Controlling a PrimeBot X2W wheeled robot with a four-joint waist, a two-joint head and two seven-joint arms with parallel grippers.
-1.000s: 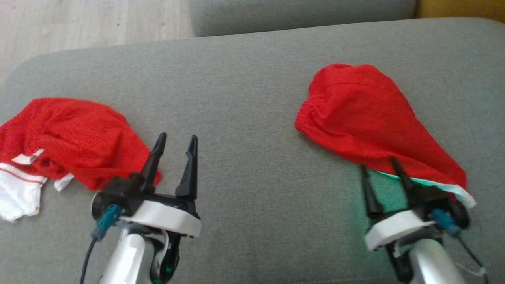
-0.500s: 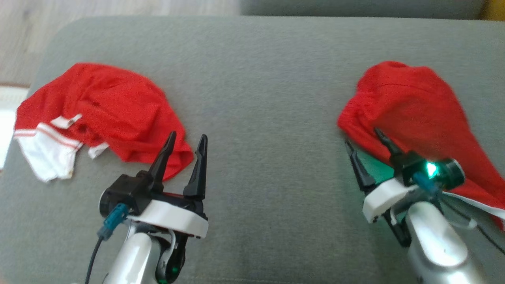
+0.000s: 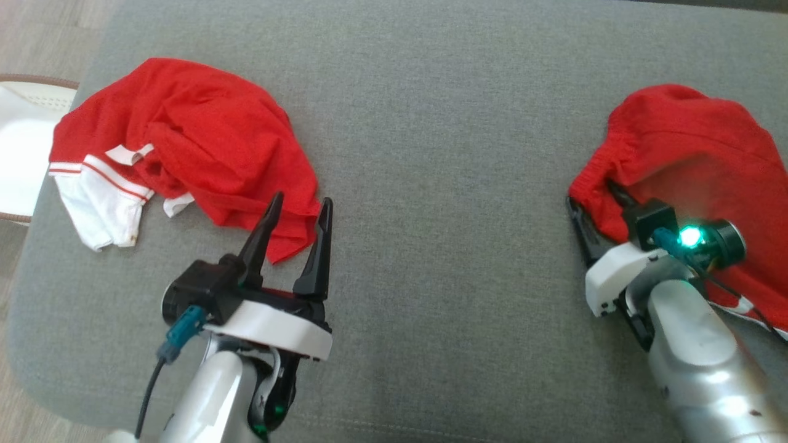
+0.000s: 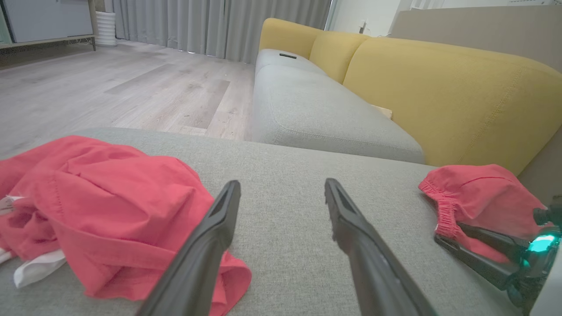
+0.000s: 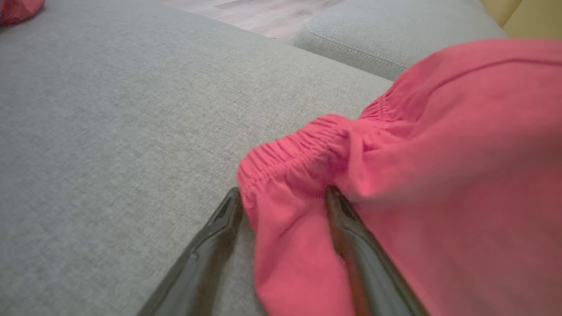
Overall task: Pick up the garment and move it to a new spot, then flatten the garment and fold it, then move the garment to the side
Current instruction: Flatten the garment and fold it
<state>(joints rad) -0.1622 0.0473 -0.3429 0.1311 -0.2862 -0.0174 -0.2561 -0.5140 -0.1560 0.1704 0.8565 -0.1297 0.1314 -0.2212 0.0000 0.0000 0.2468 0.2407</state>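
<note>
Two red garments lie on a grey cushion (image 3: 431, 154). The right one (image 3: 689, 135) (image 5: 439, 153) (image 4: 483, 193) has an elastic waistband. My right gripper (image 3: 591, 192) (image 5: 283, 189) (image 4: 448, 231) is open at that waistband's corner: one finger lies outside on the cushion, the other presses into the fabric from above, with the hem between them. The left garment (image 3: 203, 135) (image 4: 101, 197) is crumpled, with a white striped part. My left gripper (image 3: 301, 198) (image 4: 282, 181) stands open just above that garment's near right edge, holding nothing.
A white round object (image 3: 18, 141) sits off the cushion's left edge. Beyond the cushion are a grey sofa seat (image 4: 316, 114) with yellow backrests (image 4: 439, 87), and wooden floor (image 4: 131, 83). Bare cushion lies between the two garments.
The head camera has swung, shifting the whole picture. My right gripper has moved forward along the right garment to its waistband, with fabric now between its fingers. The left gripper has held its place.
</note>
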